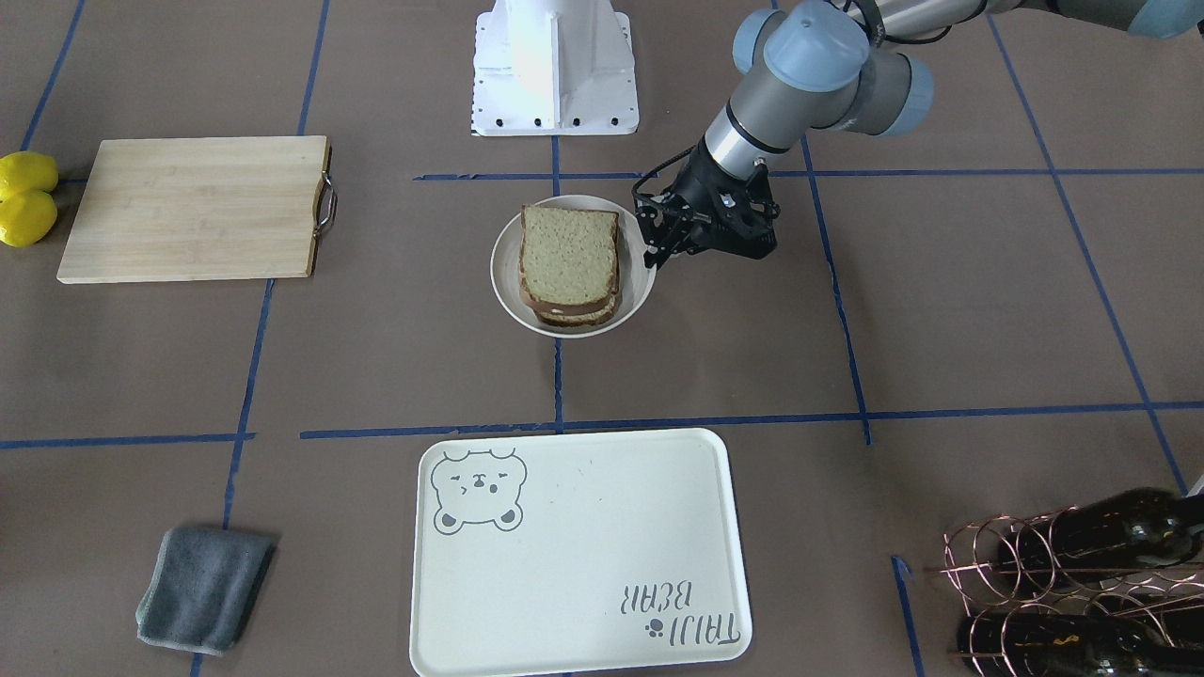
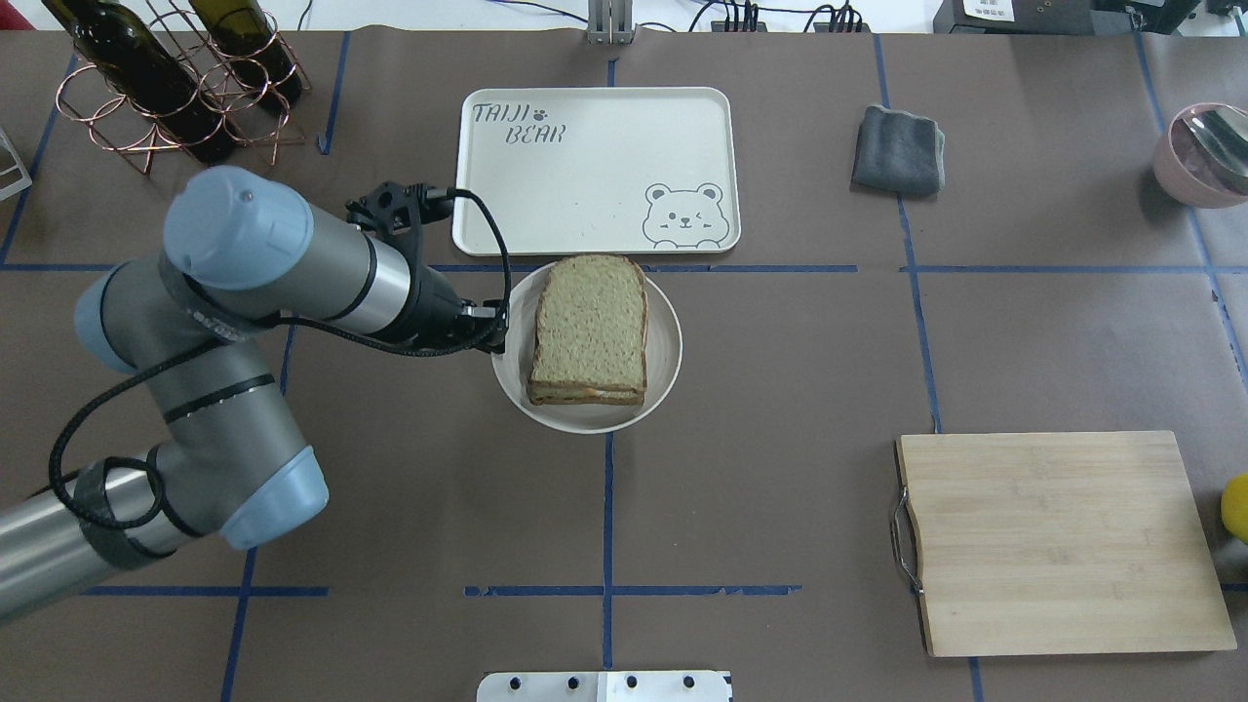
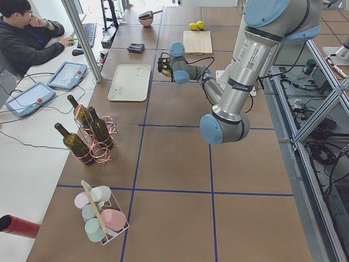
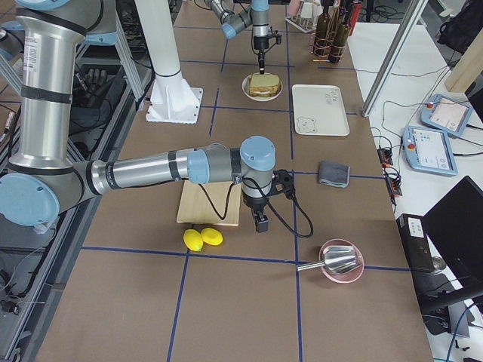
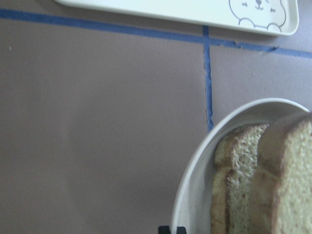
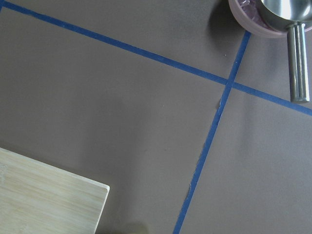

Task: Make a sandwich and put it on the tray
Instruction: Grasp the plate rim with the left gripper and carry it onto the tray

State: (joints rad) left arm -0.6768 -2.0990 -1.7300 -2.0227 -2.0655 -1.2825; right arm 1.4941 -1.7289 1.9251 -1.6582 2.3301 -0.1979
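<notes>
Left gripper (image 1: 651, 252) angles down at plate (image 1: 499, 282) rim.

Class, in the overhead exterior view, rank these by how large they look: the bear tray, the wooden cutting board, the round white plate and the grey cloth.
1. wooden cutting board, though it lies nearer the camera, so its lead over the tray is unsure
2. tray
3. round white plate
4. grey cloth

Two yellow lemons (image 1: 26, 175), two speckled tan bread slices (image 1: 569, 254), one round white plate (image 1: 503, 273), one cream plastic tray (image 1: 583, 564), one wooden cutting board (image 1: 188, 207).
</notes>
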